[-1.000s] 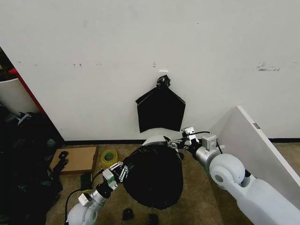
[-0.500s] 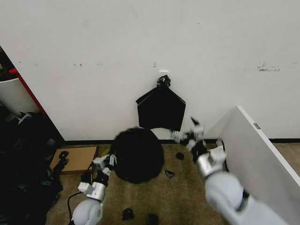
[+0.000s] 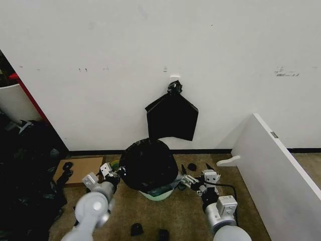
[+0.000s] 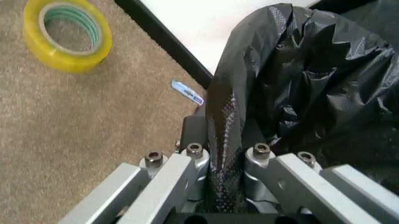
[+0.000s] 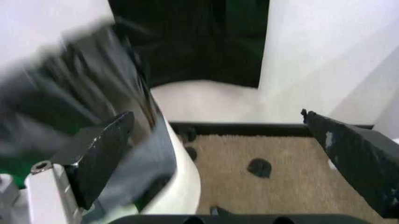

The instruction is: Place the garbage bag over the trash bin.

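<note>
Bag [image 3: 148, 164] sat draped over bin [image 3: 159, 192], on floor by wall, below black bundle [image 3: 172, 118] hung on wall. Bag covered bin top and most of side; only pale green base band showed in head view. Judged: mostly on, hem prob. not fully pulled down on R side, where white bin wall [image 5: 181, 177] showed under the film in R wrist view.

L tool [image 3: 111, 174] was low at bin's L side, against bag. L wrist view: fingers [image 4: 181, 163] clenched on a pleat of bag [image 4: 299, 84], film pinched between the 2 pads and running up taut. Judged reason: grip at hem keeps film stretched over rim so it doesn't slide back in.

R tool [image 3: 193, 182] was up near rim height just R of bin, near it. R wrist view: fingers [image 5: 100, 154] spread wide, nothing between them, 1 finger lying close beside bag/bin wall, contact unclear. Released, holding nothing. Judged: free of the hem on that side, so bag there hangs by own drape.

Around: tape roll [image 4: 67, 35] on carpet to L, small black scraps [image 5: 259, 167] on carpet to R, slanted white panel [image 3: 281, 170] well apart on R.

Risk (judgement): thin film may slip off rim if L pulls further.
</note>
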`<state>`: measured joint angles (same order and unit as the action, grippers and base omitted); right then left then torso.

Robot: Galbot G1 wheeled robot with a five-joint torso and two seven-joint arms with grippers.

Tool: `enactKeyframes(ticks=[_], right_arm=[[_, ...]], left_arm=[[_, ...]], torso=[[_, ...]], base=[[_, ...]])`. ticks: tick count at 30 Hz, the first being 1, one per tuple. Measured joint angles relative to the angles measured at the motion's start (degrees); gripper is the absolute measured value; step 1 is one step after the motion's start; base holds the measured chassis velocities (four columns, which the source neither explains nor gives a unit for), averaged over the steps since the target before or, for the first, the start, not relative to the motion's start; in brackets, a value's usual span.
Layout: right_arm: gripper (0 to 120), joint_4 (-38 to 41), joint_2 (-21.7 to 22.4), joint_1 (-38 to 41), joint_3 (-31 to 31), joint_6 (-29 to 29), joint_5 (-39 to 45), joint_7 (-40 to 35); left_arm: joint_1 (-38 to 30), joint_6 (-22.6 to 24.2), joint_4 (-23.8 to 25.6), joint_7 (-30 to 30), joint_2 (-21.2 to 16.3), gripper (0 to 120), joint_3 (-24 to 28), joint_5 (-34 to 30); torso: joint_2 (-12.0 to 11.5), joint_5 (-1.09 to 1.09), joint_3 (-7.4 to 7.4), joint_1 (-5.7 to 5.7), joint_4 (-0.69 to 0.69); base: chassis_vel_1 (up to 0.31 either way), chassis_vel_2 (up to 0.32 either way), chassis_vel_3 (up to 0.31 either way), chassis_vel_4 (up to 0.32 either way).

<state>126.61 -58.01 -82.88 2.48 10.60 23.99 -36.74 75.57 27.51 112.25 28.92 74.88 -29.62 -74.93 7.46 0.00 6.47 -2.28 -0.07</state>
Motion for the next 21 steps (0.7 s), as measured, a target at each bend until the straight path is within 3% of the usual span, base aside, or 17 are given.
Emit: enactKeyframes(ticks=[9, 21], right_arm=[[100, -4.4, -1.7, 0.6, 2.1, 0.7, -2.3, -0.4], [100, -7.9, -4.1, 1.1, 2.2, -2.6, 0.5, 2.6]], left_arm=[[1.1, -0.2, 0.9, -0.7, -0.1, 4, -1.4, 0.0], [1.9, -0.6, 2.6, -1.9, -0.1, 4, -1.1, 0.8]], torso=[[0.0, 0.0, 0.0, -0.01, -0.01], [0.0, 0.0, 0.0, -0.01, -0.02]], base=[[0.0, 0.0, 0.0, 0.0], [0.0, 0.0, 0.0, 0.0]])
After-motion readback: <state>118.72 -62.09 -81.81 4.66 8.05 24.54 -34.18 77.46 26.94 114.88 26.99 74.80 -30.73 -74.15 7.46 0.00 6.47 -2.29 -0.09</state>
